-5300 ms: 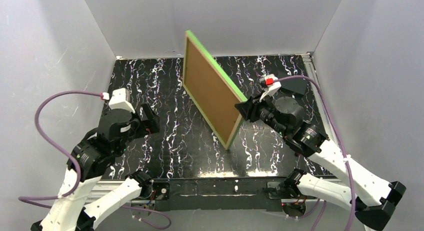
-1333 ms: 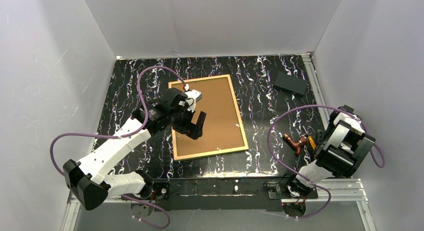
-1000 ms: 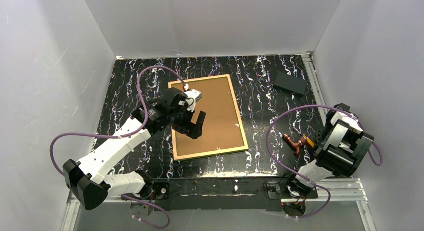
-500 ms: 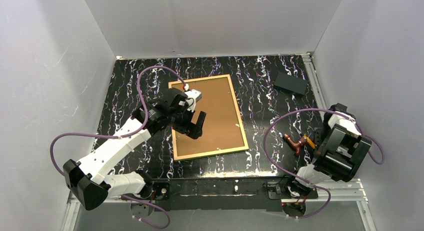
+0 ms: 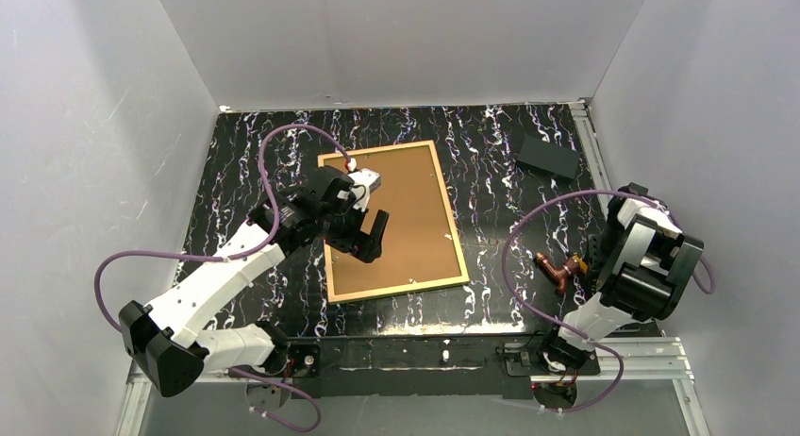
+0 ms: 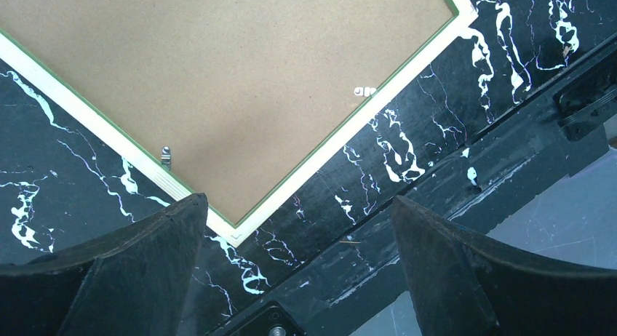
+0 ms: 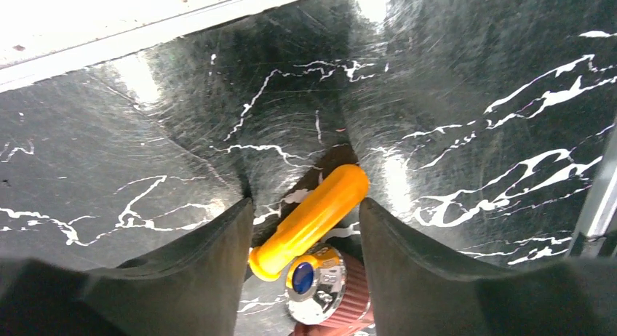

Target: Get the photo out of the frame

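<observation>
Since a few seconds back, your frame [image 6: 342, 132] has gone from standing on edge in the right arm's grip to lying flat, and in the last second only the right arm has shifted a little at the table's right edge. You now have the frame face down in the middle of the table [image 5: 255, 153], with its brown backing panel [image 5: 406, 209] turned up and a thin green line along the pale border in the left wrist view. You cannot see the photo in any view. Two small metal clips [image 6: 166, 157] sit near the panel's edges.

Your left gripper [image 6: 297, 200] hangs over the frame's near left corner, jaws spread wide and holding nothing. Your right gripper [image 7: 304, 201] is well apart from the frame, low over the table's right side. Its fingers stand apart on either side of a yellow tool handle [image 7: 309, 220], and you cannot tell whether they touch it. A copper-coloured piece [image 5: 558, 266] lies just beside that handle. A black block [image 5: 547, 157] rests at the far right.
</observation>
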### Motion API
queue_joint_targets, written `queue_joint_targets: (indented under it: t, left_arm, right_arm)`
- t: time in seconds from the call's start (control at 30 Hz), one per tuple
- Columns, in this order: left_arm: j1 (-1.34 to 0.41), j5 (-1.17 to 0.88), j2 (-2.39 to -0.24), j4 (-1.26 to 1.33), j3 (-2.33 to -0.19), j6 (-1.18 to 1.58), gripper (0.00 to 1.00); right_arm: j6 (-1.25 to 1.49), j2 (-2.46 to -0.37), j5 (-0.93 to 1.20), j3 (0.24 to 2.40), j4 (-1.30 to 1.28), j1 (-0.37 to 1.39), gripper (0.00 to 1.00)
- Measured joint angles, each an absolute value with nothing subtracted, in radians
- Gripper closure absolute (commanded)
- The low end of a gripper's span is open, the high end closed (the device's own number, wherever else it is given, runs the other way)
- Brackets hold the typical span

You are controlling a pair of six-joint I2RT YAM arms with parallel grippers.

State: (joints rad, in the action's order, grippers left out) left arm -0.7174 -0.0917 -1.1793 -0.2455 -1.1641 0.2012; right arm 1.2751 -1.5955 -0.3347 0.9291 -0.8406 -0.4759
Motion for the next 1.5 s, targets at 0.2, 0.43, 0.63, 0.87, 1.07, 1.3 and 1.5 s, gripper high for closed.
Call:
queue_joint_targets:
  t: [0.2, 0.43, 0.63, 0.87, 1.07, 1.3, 1.5]
  left_arm:
    - [-0.717, -0.089, -1.179, -0.246, -1.164, 0.200, 0.02]
    - [-0.717, -0.089, -1.174, -0.246, -1.164, 0.199, 0.02]
    - [-0.717, -0.096, -1.174, -0.242, -1.162, 0.204, 0.02]
    - [-0.717, -0.121, -1.174, -0.231, -1.151, 0.221, 0.02]
    - [-0.706, -0.197, -1.182, -0.184, -1.132, 0.273, 0.02]
    - [-0.617, -0.549, -1.307, 0.099, -1.047, 0.530, 0.07]
    - [-0.571, -0.769, -1.505, 0.388, -1.004, 0.785, 0.08]
  right_arm:
    - [1.309, -1.612, -0.338, 0.939, -0.831, -0.470, 0.75]
    - [1.285, -1.579, -0.342, 0.907, -0.791, -0.462, 0.99]
    - [1.188, -1.445, -0.356, 0.849, -0.747, -0.452, 0.99]
    - [0.962, -1.144, -0.336, 0.835, -0.572, -0.371, 0.99]
    - [0.749, -0.973, -0.160, 0.834, -0.464, -0.257, 0.99]
    - [0.717, -0.891, 0.121, 0.720, -0.316, 0.112, 0.99]
    - [0.826, -0.931, 0.132, 0.690, -0.220, 0.407, 0.99]
